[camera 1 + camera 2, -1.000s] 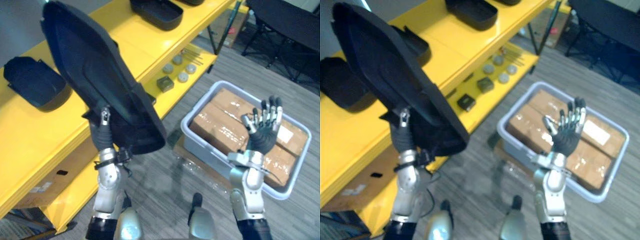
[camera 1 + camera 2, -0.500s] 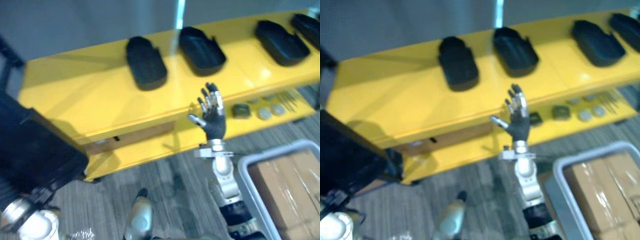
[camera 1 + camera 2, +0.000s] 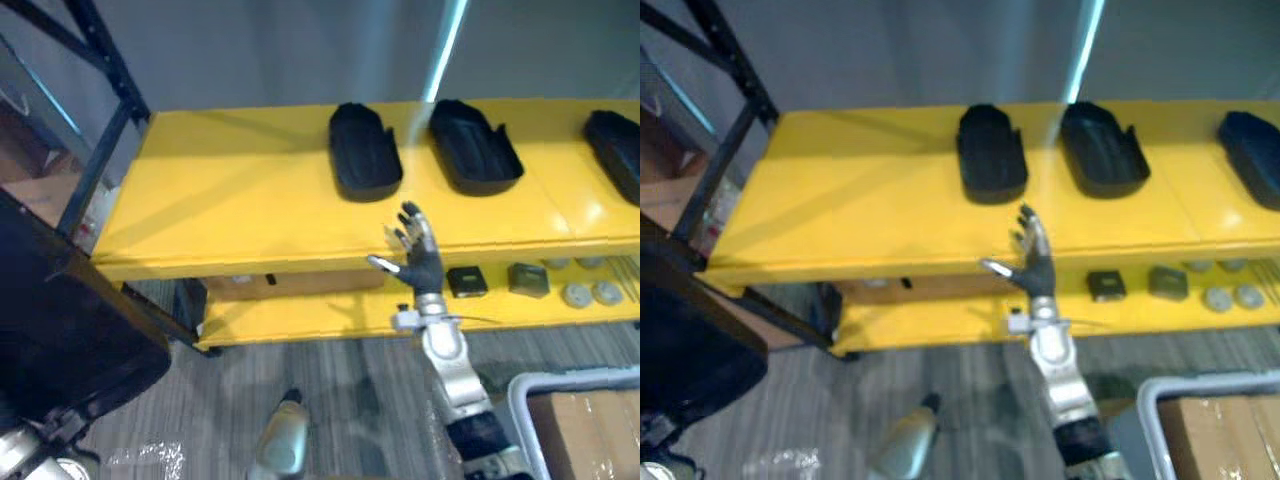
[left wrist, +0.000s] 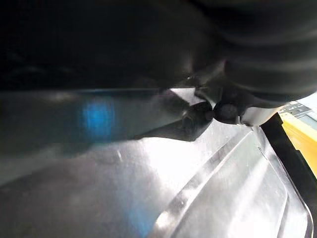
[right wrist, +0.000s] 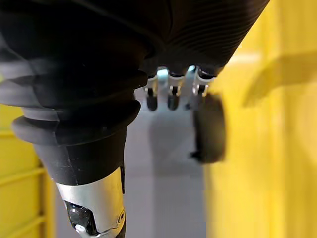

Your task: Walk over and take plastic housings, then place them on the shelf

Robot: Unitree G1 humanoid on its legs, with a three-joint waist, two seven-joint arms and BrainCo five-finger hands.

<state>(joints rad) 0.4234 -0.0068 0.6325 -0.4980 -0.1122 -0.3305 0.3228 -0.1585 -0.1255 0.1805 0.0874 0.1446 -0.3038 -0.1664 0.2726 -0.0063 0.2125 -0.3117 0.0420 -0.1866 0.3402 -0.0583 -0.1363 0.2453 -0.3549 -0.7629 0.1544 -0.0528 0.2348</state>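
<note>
A big black plastic housing [image 3: 70, 340] fills the lower left of the eye views, carried on my left arm in front of the yellow shelf [image 3: 240, 200]. In the left wrist view its glossy inner face [image 4: 148, 188] lies right against my left hand [image 4: 218, 110], whose dark tip presses on it. Three more black housings lie on the shelf top: one at the middle [image 3: 365, 165], a second beside it [image 3: 475, 160], a third at the far right [image 3: 615, 165]. My right hand [image 3: 418, 252] is raised before the shelf edge, open with straight fingers and holding nothing.
The lower shelf holds two dark square blocks [image 3: 466, 282] [image 3: 528, 280] and round discs [image 3: 590, 293]. A grey tote [image 3: 530, 400] with a cardboard box [image 3: 590, 440] stands on the floor at lower right. A black metal rack frame [image 3: 100, 100] rises at the left end.
The camera has swung, so the shelf now lies straight across the view and further right. The carried housing has moved from upper left to lower left and the right hand stays raised and open.
</note>
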